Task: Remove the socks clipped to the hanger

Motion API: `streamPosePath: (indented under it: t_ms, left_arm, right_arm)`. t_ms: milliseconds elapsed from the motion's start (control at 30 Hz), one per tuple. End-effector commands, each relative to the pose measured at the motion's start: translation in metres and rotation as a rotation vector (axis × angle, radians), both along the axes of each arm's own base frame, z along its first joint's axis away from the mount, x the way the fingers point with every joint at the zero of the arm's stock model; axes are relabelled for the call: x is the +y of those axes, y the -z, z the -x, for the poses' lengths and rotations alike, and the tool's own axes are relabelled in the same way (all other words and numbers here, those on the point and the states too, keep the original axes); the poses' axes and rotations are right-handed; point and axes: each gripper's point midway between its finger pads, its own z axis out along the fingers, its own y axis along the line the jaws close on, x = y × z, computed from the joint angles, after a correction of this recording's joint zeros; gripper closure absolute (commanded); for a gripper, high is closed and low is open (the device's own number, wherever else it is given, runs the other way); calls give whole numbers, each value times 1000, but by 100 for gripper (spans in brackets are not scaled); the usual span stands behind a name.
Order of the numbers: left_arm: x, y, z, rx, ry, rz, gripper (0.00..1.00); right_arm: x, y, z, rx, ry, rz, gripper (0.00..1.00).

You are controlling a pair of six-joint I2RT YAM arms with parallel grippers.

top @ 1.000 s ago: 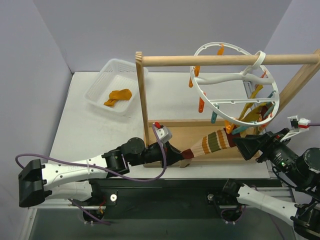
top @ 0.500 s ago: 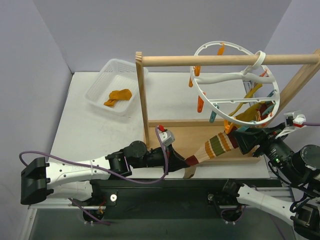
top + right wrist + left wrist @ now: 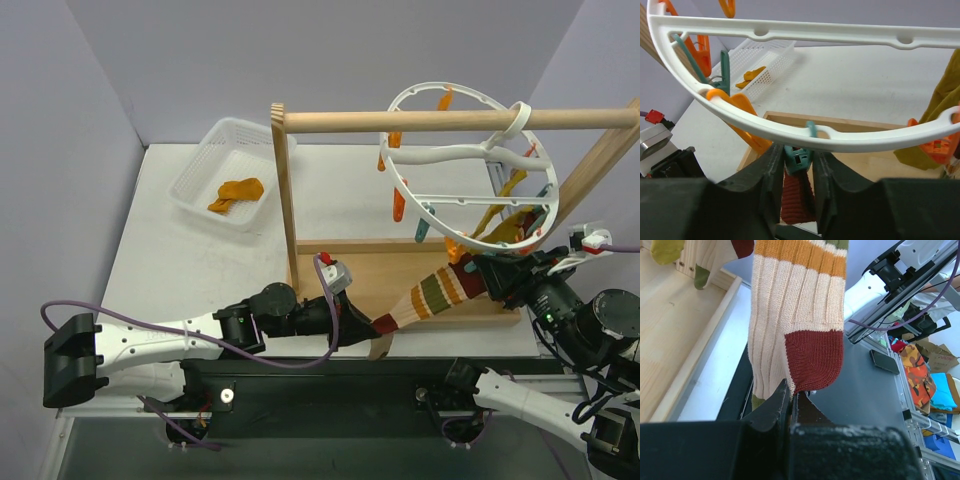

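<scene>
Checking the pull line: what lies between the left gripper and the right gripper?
The striped sock, stretched from the left gripper to the teal clip that the right gripper pinches; the top view shows it.

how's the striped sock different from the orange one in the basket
The striped sock is banded red, tan, green and orange; the basket sock is plain mustard-orange. The striped sock is stretched between a teal clip and the left tool; the basket sock lies crumpled in the white basket. Both are small fabric socks.

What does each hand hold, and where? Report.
The left hand pinches the striped sock by its dark red patch; the right hand grips the teal clip by its sides.
</scene>
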Motion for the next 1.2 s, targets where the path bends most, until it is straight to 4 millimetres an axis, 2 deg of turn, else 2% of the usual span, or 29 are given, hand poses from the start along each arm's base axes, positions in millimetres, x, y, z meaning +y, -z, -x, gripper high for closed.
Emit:
streamPosePath:
  t_ms: [0, 67, 200, 300, 400, 467, 500, 533, 567, 600, 633, 667, 700, 733, 767, 800, 867, 900, 967, 1000, 1067, 1100, 1167]
  left_arm:
    - [3, -26, 6, -16, 22, 82, 100]
    - [4, -20, 3, -11, 8, 67, 100]
    - [10, -8, -1, 12, -26, 38, 100]
    - [16, 9, -5, 36, -62, -14, 100]
    - [29, 22, -17, 69, -146, -85, 100]
    - [43, 41, -28, 104, -215, -161, 100]
    - [51, 40, -29, 119, -229, -165, 100]
    - [65, 54, -46, 145, -320, -220, 100]
    - [76, 64, -51, 179, -364, -245, 100]
    - [92, 61, -58, 191, -410, -239, 100]
    - [107, 72, -64, 212, -457, -280, 100]
    - [126, 73, -83, 234, -555, -271, 100]
    - [142, 68, -88, 240, -598, -240, 100]
    - [157, 73, -93, 258, -642, -256, 100]
    - [177, 73, -111, 276, -732, -242, 100]
    - [190, 61, -114, 267, -766, -202, 100]
    - [214, 61, -125, 252, -839, -231, 100]
    - [231, 59, -137, 253, -906, -234, 100]
    - [249, 55, -146, 230, -952, -287, 100]
    - [264, 57, -160, 247, -1010, -314, 100]
    - [278, 46, -176, 224, -1047, -320, 100]
    - [288, 49, -189, 261, -1063, -321, 100]
    - [293, 26, -211, 224, -1082, -250, 100]
  right_arm:
    - [1, -7, -8, -25, 36, -14, 87]
    - [2, -5, -9, -20, 39, -13, 100]
    - [1, -1, -11, -10, 58, -23, 100]
    - [3, 3, -11, -2, 56, -27, 100]
    - [4, 5, -10, 5, 48, -36, 100]
    - [3, 6, -9, 7, 47, -43, 100]
    - [3, 8, -9, 8, 49, -43, 100]
    - [2, 7, -8, 7, 49, -48, 100]
    - [2, 7, -8, 7, 49, -50, 100]
    - [2, 8, -7, 7, 48, -54, 100]
    - [2, 8, -7, 8, 45, -56, 100]
    - [2, 8, -7, 8, 45, -57, 100]
    - [1, 7, -6, 7, 44, -62, 100]
    - [2, 7, -6, 6, 41, -61, 100]
    - [2, 7, -5, 7, 34, -61, 100]
    - [3, 8, -5, 8, 35, -62, 100]
    - [3, 7, -6, 8, 33, -59, 100]
    - [3, 7, -6, 9, 34, -59, 100]
    - [4, 7, -5, 8, 30, -59, 100]
    - [4, 7, -5, 8, 27, -58, 100]
    - [4, 7, -4, 9, 24, -59, 100]
    - [4, 7, -4, 9, 24, -61, 100]
    - [4, 8, -4, 11, 21, -61, 100]
